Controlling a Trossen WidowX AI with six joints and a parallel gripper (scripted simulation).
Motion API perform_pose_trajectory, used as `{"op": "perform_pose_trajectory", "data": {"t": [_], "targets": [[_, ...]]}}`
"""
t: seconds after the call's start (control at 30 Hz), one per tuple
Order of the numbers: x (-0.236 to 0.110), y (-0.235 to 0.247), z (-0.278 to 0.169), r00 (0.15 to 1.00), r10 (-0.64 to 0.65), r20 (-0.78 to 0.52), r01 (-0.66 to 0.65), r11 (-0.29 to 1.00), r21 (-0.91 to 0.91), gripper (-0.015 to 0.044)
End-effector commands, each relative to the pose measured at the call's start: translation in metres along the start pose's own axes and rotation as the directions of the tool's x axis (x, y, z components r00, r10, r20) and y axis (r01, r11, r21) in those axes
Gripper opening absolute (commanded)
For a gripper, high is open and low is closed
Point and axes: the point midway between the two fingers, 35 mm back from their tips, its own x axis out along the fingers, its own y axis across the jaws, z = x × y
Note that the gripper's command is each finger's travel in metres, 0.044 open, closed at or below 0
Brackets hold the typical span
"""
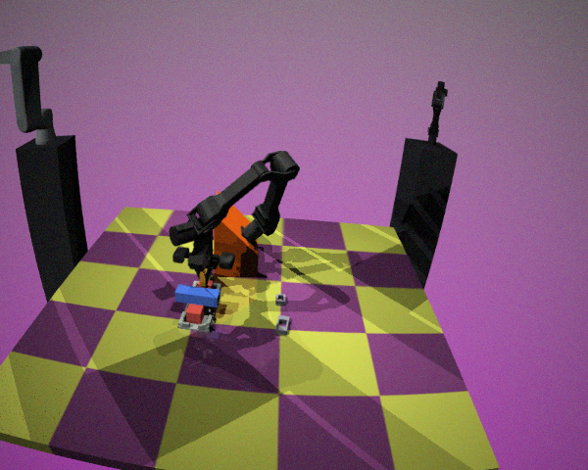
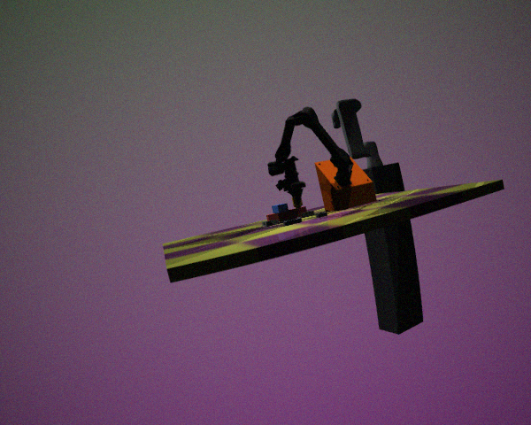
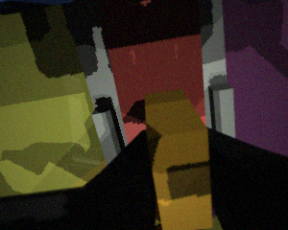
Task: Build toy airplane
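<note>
The red fuselage (image 1: 194,313) (image 2: 285,214) (image 3: 154,72) lies in the grey cradle (image 1: 184,321) (image 3: 102,91). The blue wing (image 1: 197,295) (image 2: 280,208) sits across the top of the fuselage. My gripper (image 1: 205,276) (image 2: 297,197) (image 3: 169,135) is shut on the yellow-orange tail fin (image 3: 178,144) (image 1: 203,275) and holds it upright just above the fuselage's rear end, behind the wing. In the wrist view the fin's lower end hangs over the red fuselage top. I cannot tell whether its tab is in the socket.
An orange block (image 1: 233,248) (image 2: 343,185) stands behind the jig by the arm's base. Two small grey holders (image 1: 281,299) (image 1: 282,324) stand to the right of the cradle. Dark pillars (image 1: 51,202) (image 1: 423,202) stand at the table's left and right back corners.
</note>
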Motion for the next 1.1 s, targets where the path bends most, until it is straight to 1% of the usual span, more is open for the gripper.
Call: {"op": "perform_pose_trajectory", "data": {"t": [0.0,0.23,0.5,0.53,0.67,0.7,1.07], "targets": [[0.0,0.0,0.0,1.0,0.0,0.0,0.0,1.0,0.001,0.0079],[0.0,0.0,0.0,1.0,0.0,0.0,0.0,1.0,0.001,0.026],[-0.003,0.0,0.0,1.0,0.0,0.0,0.0,1.0,0.001,0.026],[-0.012,-0.001,0.002,1.0,-0.001,0.0,0.001,1.0,0.002,0.026],[-0.08,-0.002,0.002,1.0,-0.002,-0.004,0.002,1.0,0.006,0.026],[-0.09,-0.001,0.001,1.0,-0.002,-0.005,0.002,1.0,0.006,0.026],[-0.093,-0.004,0.005,1.0,-0.001,-0.005,0.002,1.0,0.006,0.026]]}}
